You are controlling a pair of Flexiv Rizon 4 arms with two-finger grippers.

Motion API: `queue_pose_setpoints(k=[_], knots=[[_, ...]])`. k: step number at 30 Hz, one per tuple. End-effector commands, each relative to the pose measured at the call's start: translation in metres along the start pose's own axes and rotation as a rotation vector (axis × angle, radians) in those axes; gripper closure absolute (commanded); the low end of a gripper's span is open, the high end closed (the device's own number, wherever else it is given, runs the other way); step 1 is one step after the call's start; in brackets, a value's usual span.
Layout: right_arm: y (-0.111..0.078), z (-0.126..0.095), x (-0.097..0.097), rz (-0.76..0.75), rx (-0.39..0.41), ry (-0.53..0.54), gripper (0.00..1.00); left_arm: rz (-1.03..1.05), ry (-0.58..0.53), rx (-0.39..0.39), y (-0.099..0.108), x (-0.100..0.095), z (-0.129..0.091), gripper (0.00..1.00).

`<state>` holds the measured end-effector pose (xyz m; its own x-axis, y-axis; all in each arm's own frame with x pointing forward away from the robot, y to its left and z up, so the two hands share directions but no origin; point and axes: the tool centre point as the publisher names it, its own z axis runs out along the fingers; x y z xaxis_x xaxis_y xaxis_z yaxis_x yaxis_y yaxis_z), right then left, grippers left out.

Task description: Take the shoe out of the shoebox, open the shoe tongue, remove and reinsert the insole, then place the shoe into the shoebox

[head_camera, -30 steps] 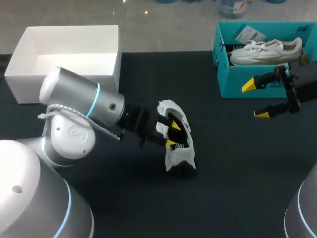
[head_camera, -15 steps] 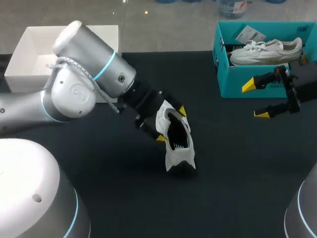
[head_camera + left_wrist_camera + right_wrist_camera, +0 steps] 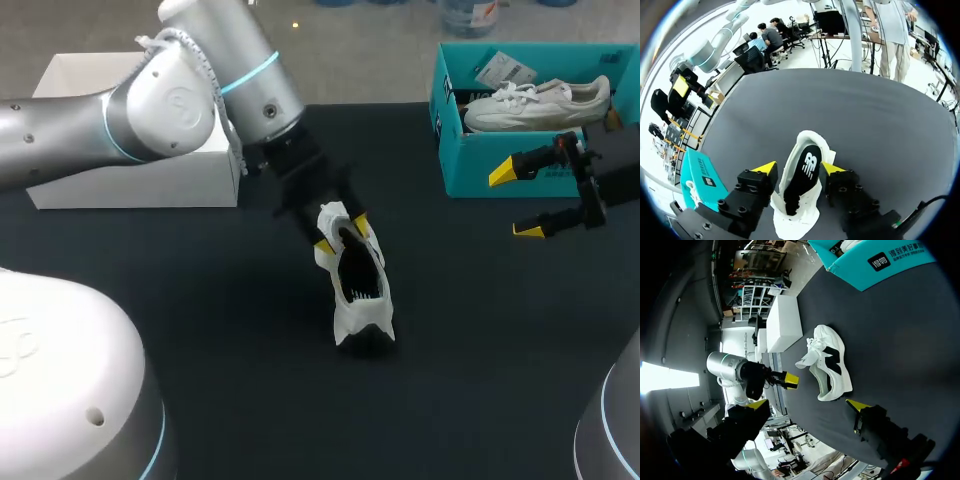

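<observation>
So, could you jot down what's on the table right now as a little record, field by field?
shoe: white and black, upright on the table, black insole inside
left gripper: open, fingers either side of the shoe's tongue end; touch unclear
right gripper: open, empty, in front of the teal box
teal box: far right, holds a second shoe, white
white box: far left, inside mostly hidden by the left arm
</observation>
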<state>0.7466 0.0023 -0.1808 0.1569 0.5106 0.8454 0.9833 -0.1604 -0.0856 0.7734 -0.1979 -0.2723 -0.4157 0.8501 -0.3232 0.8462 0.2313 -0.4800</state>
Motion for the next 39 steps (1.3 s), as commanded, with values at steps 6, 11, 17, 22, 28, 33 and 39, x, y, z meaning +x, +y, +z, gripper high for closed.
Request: queue_pose_setpoints(k=[6,11,17,22,28,33,39], knots=[[0.000,0.001,0.000,0.001,0.000,-0.004,0.00,0.010,0.017,0.002,-0.001,-0.003,-0.002,1.00],[0.000,0.001,0.000,0.001,0.000,-0.004,0.00,0.010,0.017,0.002,-0.001,-0.003,-0.002,1.00],[0.000,0.001,0.000,0.001,0.000,-0.004,0.00,0.146,0.183,-0.092,-0.002,0.001,0.022,1.00],[0.000,0.001,0.000,0.001,0.000,-0.004,0.00,0.175,0.252,-0.123,0.004,-0.001,0.041,1.00],[0.000,0.001,0.000,0.001,0.000,-0.004,0.00,0.157,0.248,-0.068,0.008,-0.007,0.059,1.00],[0.000,0.001,0.000,0.001,0.000,-0.004,0.00,0.182,0.312,-0.031,0.017,0.005,0.078,1.00],[0.000,0.001,0.000,0.001,0.000,-0.004,0.00,0.190,0.335,-0.017,0.021,0.012,0.098,1.00]])
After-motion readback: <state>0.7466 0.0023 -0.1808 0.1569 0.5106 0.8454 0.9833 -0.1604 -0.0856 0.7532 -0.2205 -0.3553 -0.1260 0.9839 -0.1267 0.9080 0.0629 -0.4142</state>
